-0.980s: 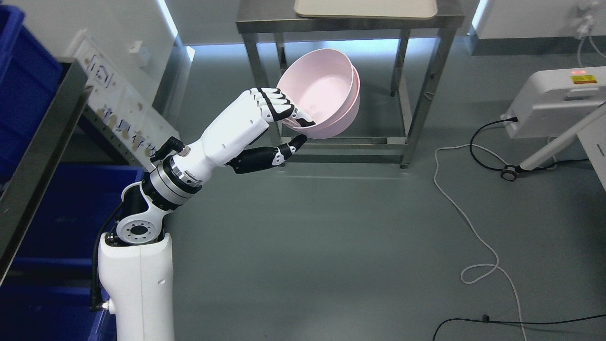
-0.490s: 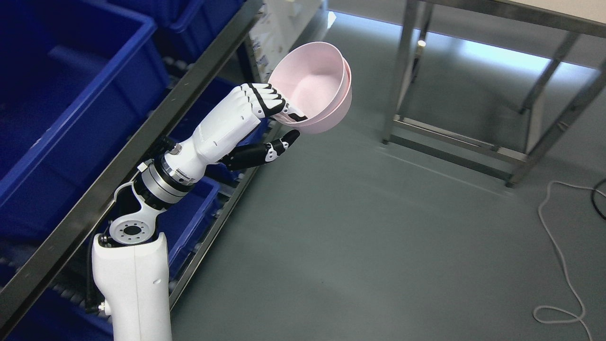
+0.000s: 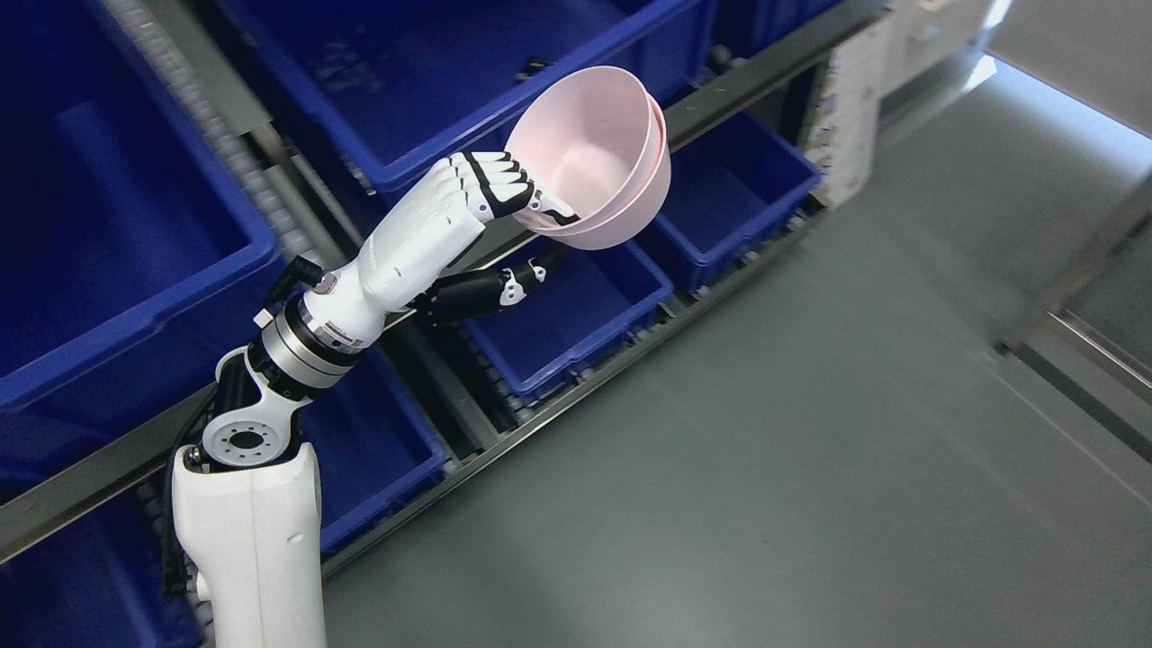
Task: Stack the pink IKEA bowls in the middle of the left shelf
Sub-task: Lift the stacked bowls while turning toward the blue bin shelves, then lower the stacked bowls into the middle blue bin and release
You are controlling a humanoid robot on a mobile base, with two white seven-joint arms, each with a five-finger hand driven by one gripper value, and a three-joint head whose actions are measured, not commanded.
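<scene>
Above shelf front rail (image 3: 720,112): my left hand (image 3: 499,193) clamps near rim of nested pink bowls (image 3: 594,162), tilted, in air; middle-tier blue bin (image 3: 432,72) lies just up-left; right arm unseen.

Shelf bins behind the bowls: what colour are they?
Dark blue bins, seen clearly in the head view.

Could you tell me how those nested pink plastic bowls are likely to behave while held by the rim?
The two nested pink plastic bowls look rigid and probably light. The left hand pinches only the rim, and their smooth, tilted walls suggest that the inner bowl might slip.
</scene>
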